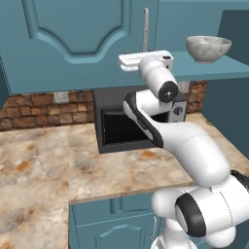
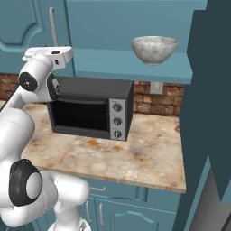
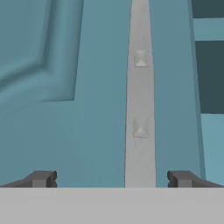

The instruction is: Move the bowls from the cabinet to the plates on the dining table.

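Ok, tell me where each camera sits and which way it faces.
Left base view: behind the arm's left, facing the cabinet, toaster oven and marbled bowl; arm at lower right.
Right base view: behind its right, on the same oven, bowl, shelf; arm at lower left.
Hand view: on the hand, facing the door's silver handle; open gripper straddles it.

Grey-white marbled bowl (image 1: 208,47) — teal cabinet (image 1: 73,39), black toaster oven (image 2: 92,108)
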{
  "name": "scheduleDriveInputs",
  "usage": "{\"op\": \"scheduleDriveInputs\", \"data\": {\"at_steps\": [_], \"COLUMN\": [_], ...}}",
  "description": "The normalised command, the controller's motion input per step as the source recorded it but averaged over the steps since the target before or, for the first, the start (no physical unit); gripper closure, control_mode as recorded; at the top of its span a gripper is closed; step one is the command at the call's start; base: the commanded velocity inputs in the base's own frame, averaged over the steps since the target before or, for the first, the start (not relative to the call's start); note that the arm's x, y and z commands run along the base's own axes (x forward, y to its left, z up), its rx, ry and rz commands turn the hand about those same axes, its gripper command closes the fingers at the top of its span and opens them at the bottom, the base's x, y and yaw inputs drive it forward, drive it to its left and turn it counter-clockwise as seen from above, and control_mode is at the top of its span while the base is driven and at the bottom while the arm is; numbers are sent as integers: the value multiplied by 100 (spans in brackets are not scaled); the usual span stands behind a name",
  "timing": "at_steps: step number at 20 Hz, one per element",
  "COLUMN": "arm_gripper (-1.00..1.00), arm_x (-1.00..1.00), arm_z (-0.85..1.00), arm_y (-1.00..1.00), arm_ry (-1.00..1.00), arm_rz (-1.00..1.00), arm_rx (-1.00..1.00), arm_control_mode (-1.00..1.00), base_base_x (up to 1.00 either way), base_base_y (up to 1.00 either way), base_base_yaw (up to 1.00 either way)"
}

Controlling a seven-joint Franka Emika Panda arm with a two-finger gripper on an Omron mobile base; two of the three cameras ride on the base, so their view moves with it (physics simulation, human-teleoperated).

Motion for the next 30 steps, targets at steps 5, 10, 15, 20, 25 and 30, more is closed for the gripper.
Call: {"op": "scheduleDriveInputs", "data": {"at_steps": [5, 10, 15, 20, 25, 30], "arm_gripper": [-100, 100, 100, 100, 100, 100], "arm_x": [38, 19, 2, 0, -12, -53], "arm_z": [-2, 0, 0, 0, 0, 0], "arm_y": [6, 10, 1, 0, 0, 0], "arm_ry": [0, 0, 0, 0, 4, 14], "arm_rz": [-1, 0, 1, 2, 2, 3], "arm_rx": [0, 0, 0, 0, 0, -6], "arm_control_mode": [-100, -100, -100, -100, -100, -100], "base_base_x": [0, 0, 0, 0, 0, 0], "base_base_y": [0, 0, 0, 0, 0, 0], "base_base_yaw": [0, 0, 0, 0, 0, 0]}}
